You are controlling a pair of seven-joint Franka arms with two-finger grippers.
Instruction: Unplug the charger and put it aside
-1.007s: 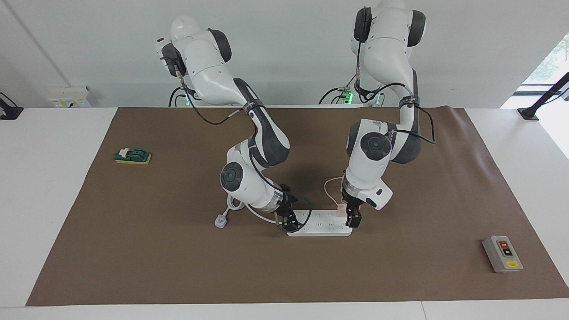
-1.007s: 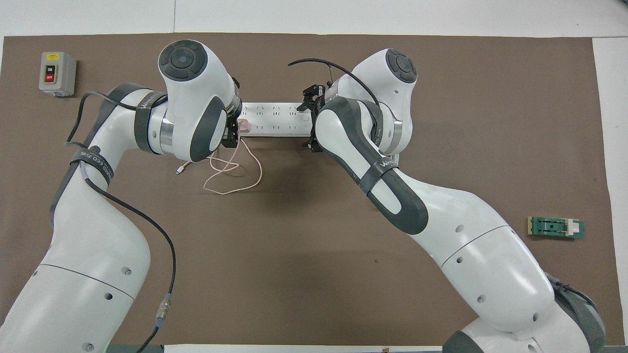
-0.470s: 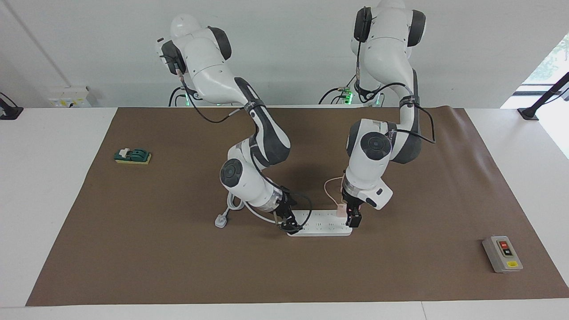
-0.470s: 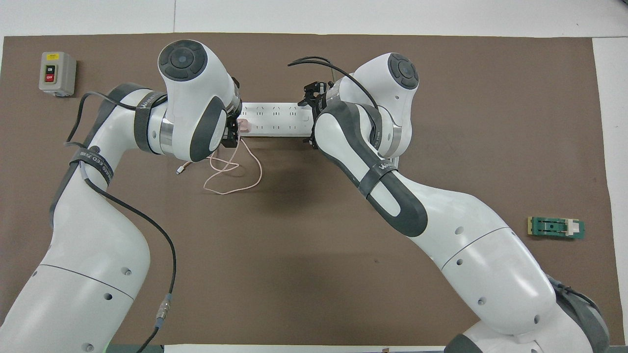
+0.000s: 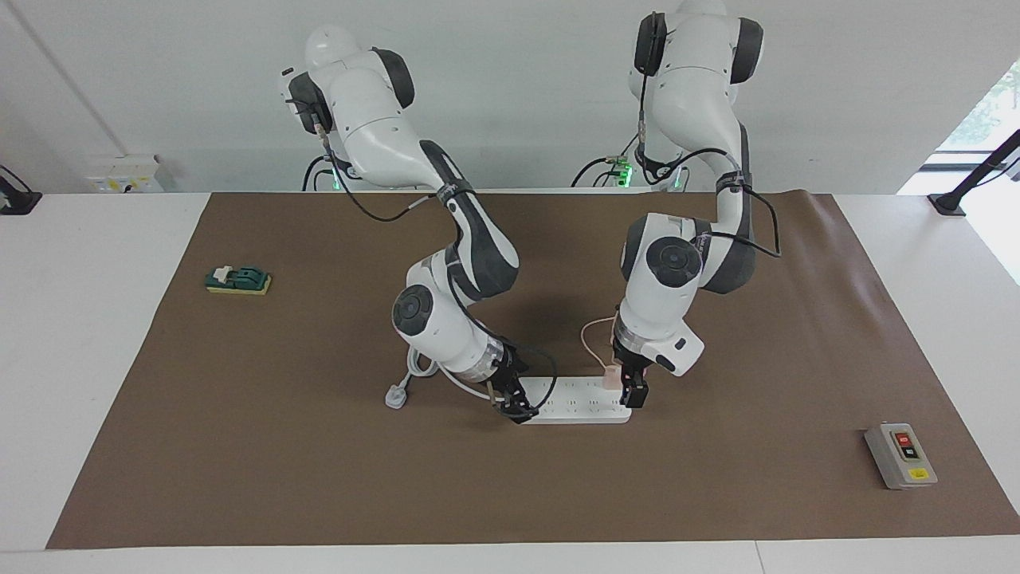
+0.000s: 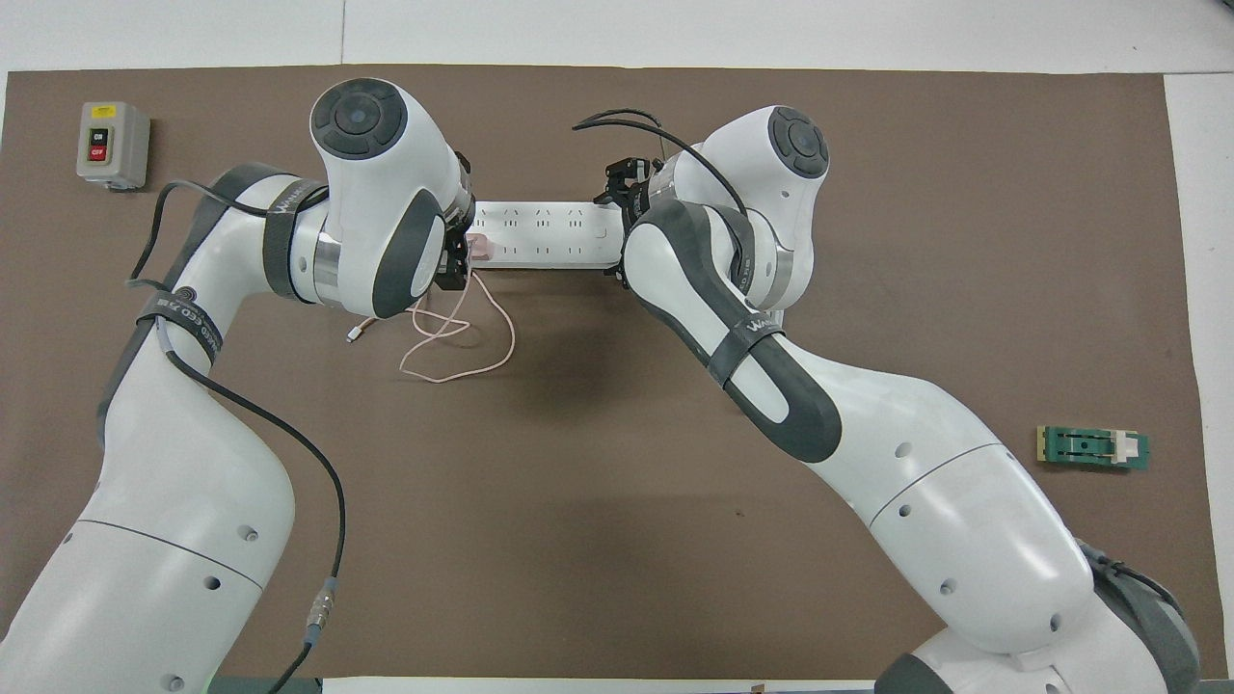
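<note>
The small pale pink charger [image 5: 610,375] [image 6: 482,249] sits plugged into the long white power strip [image 5: 578,402] [image 6: 545,234], at the end toward the left arm. Its thin pink cable [image 6: 463,337] loops on the mat nearer to the robots. My left gripper [image 5: 632,392] is down at the charger, close against it. It is open and does not grip the charger. In the overhead view the left wrist hides most of that gripper. At the strip's other end, my right gripper [image 5: 514,405] is down on the strip.
A grey switch box [image 5: 900,454] [image 6: 113,145] lies toward the left arm's end, farther from the robots. A green block [image 5: 237,280] [image 6: 1092,448] lies toward the right arm's end. The strip's thick white cord ends in a plug [image 5: 396,396] beside the right wrist.
The right arm's wrist has shifted slightly toward its own end of the strip. The left arm, the charger and the cable have stayed where they were.
</note>
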